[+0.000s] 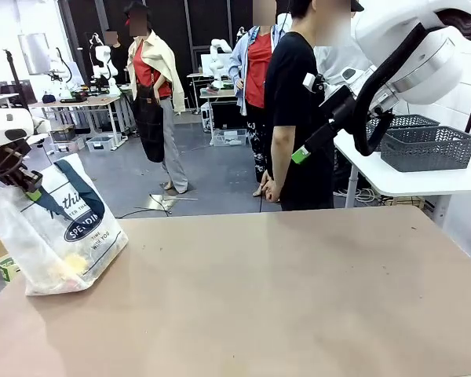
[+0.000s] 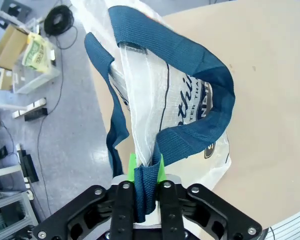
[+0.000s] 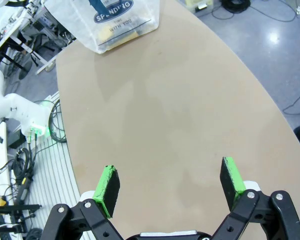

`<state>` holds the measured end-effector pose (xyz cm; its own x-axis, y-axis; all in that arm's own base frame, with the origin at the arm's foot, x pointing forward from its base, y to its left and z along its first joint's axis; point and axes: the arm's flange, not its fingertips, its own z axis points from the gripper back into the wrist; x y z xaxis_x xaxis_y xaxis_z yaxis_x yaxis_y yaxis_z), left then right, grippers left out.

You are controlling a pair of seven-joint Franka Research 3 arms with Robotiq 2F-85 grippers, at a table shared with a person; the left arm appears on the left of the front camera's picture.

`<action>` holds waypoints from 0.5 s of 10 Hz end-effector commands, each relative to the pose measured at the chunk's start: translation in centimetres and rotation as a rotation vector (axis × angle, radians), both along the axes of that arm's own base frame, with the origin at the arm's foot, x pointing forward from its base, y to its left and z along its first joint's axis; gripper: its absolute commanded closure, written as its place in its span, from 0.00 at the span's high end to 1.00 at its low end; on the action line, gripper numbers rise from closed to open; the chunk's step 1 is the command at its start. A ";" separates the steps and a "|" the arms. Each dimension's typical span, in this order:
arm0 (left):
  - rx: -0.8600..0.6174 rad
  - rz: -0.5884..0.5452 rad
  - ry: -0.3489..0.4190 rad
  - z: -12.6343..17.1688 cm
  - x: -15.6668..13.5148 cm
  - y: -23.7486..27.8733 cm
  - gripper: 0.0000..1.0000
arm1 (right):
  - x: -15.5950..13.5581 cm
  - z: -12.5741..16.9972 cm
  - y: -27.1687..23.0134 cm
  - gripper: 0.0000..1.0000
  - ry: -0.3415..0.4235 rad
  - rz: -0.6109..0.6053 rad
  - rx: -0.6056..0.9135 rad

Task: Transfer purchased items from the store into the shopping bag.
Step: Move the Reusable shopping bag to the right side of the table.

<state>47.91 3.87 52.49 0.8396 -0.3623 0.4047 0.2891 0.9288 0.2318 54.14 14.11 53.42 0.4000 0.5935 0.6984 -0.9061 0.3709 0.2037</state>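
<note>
My left hand (image 2: 148, 172) is the nearest thing I have to the work: its green pads are clamped on a fold of the navy strap handle (image 2: 190, 55) of the shopping bag (image 1: 59, 232), with the strap bunched between them and running down into the hand. The bag itself sits at the left end of the bench (image 1: 282, 298), close to the bench's left edge, slumped and leaning a little. Through its translucent wall I see yellow and orange purchased items (image 1: 67, 267) lying at the bottom, so I judge at least part of the transfer is done.

I expect the bag to handle as soft, floppy and light: thin plastic film that crumples, slides on the smooth benchtop and keeps no shape of its own. The woven strap is the sensible place to take it, since it is tougher than the film and gives the pads something to bite; pinching the wall would risk a tear or a slip. A single handle lets the mouth sag shut, so I would lift gently.

Farther from the bag, my right hand (image 3: 170, 187) hangs high over the bench's bare right part, fingers wide apart and holding nothing.

Beyond the bag, past the bench's far edge, a person in black (image 1: 294, 118) stands side-on, and dark mesh baskets (image 1: 428, 145) rest on a white side table.
</note>
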 end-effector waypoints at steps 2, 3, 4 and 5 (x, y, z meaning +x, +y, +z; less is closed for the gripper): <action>-0.012 0.009 0.007 1.0 0.0 0.0 0.85 | -0.2 -0.2 0.0 1.00 0.006 0.000 0.004; -0.008 0.010 -0.002 1.5 -0.1 -0.1 1.00 | -0.2 -0.2 0.0 1.00 0.006 0.000 0.004; -0.008 0.004 -0.016 2.1 -0.4 -0.2 1.00 | -0.2 -0.2 0.0 1.00 0.006 0.000 0.004; -0.007 -0.004 -0.024 2.6 -0.6 -0.4 1.00 | -0.2 -0.2 0.0 1.00 0.006 0.000 0.004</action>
<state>47.66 3.80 54.33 0.8287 -0.3632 0.4258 0.2835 0.9284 0.2403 54.14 14.11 53.42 0.4000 0.5935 0.6984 -0.9061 0.3709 0.2037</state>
